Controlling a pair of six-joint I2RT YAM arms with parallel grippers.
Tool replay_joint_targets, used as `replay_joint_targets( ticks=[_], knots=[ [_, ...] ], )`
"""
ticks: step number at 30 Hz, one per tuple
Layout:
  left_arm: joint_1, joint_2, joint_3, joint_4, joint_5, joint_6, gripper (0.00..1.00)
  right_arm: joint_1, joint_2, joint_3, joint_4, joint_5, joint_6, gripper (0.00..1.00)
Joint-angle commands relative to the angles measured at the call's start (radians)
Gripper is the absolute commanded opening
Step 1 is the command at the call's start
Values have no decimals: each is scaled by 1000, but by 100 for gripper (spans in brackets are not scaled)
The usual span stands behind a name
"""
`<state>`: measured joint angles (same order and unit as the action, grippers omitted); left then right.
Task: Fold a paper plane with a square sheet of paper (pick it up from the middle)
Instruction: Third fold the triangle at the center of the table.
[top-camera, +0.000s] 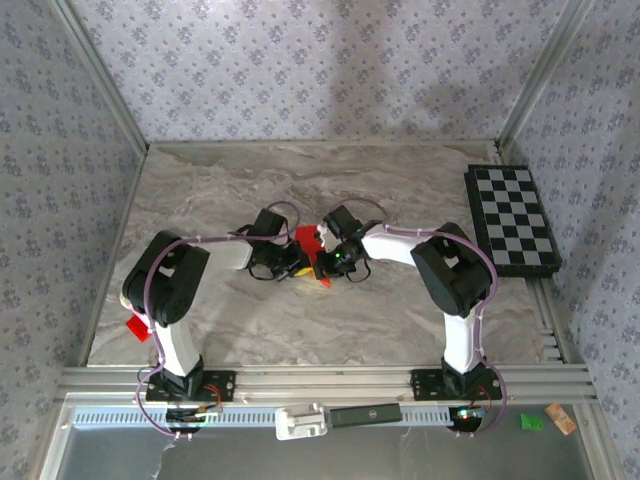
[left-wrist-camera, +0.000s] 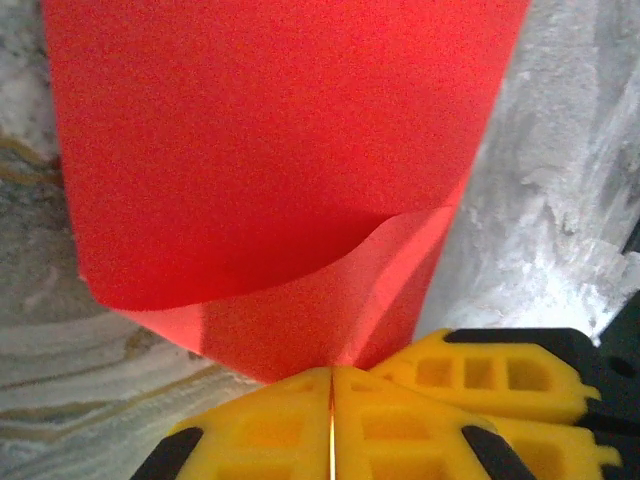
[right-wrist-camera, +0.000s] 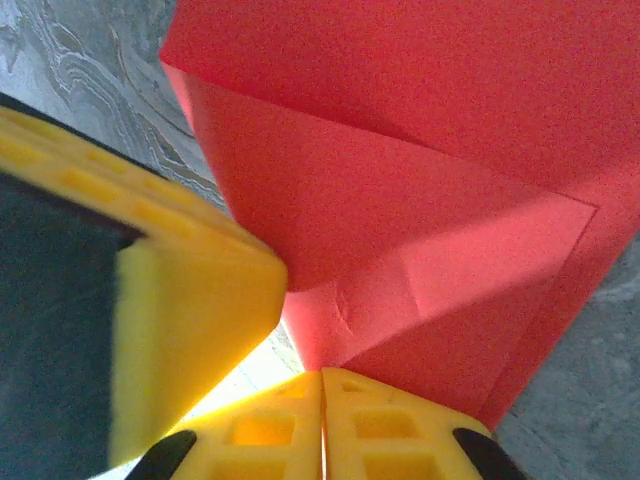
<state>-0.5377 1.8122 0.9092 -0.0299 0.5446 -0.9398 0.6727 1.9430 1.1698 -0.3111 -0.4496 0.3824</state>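
In the left wrist view, our left gripper (left-wrist-camera: 332, 378) has its yellow jaws pressed together with only a thin bright seam between them. The lower tip of the red sheet of paper (left-wrist-camera: 280, 150) runs into that seam, so the sheet is pinched there. In the right wrist view, the right gripper (right-wrist-camera: 322, 380) stands the same way, jaws pressed tight with a creased corner of the sheet caught at the seam.

The left wrist view shows us a curled flap with a rounded edge lying over the sheet. The right wrist view shows straight creases and an overlapping layer instead.

From above we see both grippers meeting near the middle of the marble table (top-camera: 300, 330). The sheet is a small red shape between them and just behind. That view also gives us a chequered board (top-camera: 515, 220) at the table's right edge and a small red scrap (top-camera: 137, 327) near the left edge, beside the left arm.
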Motion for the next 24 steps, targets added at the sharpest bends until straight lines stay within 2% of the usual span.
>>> replay_joint_targets(
  ticks=[1, 11, 24],
  knots=[
    [-3, 31, 51, -30, -23, 26, 7, 2, 45, -5, -56, 45, 14, 9],
    [-4, 83, 96, -196, -111, 35, 4, -2, 17, -2, -73, 28, -11, 10],
    [-2, 149, 141, -304, -139, 32, 3, -4, -52, -58, -124, -23, -39, 12]
  ],
)
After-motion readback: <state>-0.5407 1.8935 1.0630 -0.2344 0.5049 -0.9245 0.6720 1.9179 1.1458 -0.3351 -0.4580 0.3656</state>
